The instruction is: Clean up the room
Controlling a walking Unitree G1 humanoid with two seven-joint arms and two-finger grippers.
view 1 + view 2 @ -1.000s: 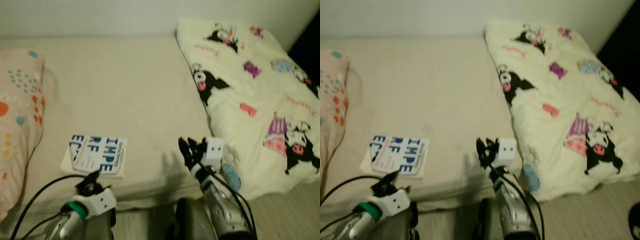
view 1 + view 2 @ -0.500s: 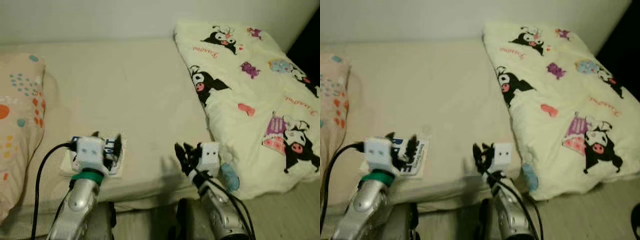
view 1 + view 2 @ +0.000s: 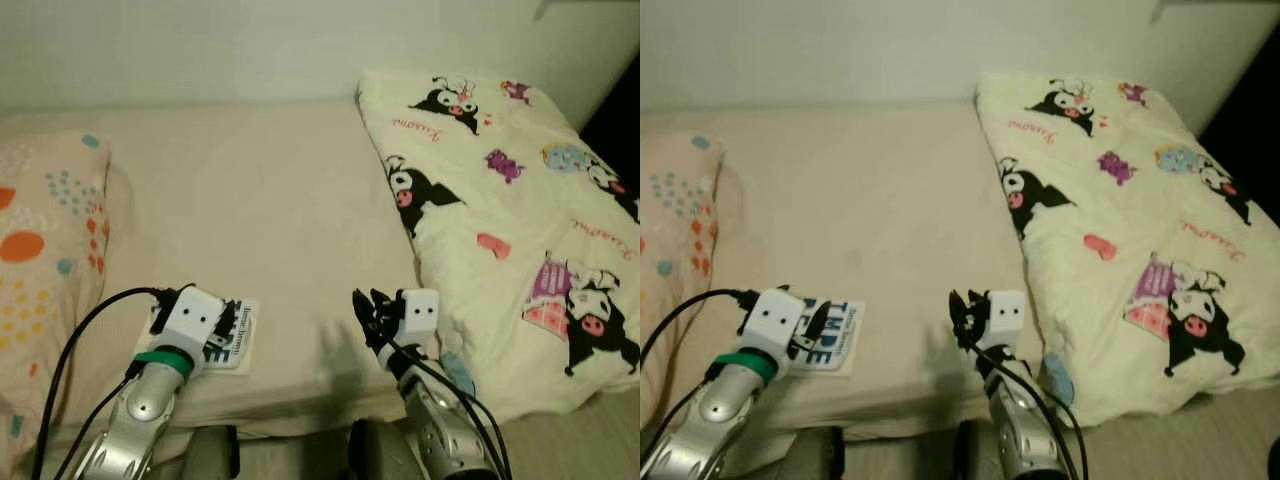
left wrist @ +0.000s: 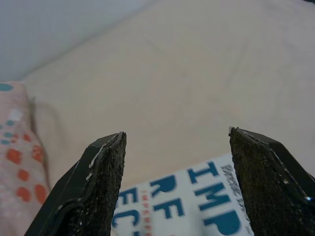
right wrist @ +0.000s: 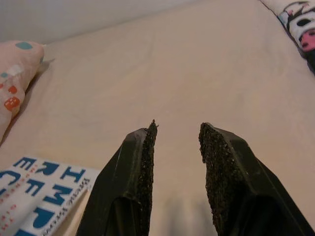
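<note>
Left gripper (image 3: 222,322) went from low at frame bottom up over the book (image 3: 238,332), lower left on the bed (image 3: 270,210), fingers spread wide above its cover w/o contact; right gripper (image 3: 366,316) hovers mid-frame, fingers slightly parted, empty. I'd say book's left to grab & put away, so cleanup isn't finished

A beige bed (image 3: 250,220) carries a white book (image 3: 237,335) with blue lettering near its front edge. Left of the book lies a dotted pillow (image 3: 40,280); right, a cartoon-printed comforter (image 3: 520,220).
</note>
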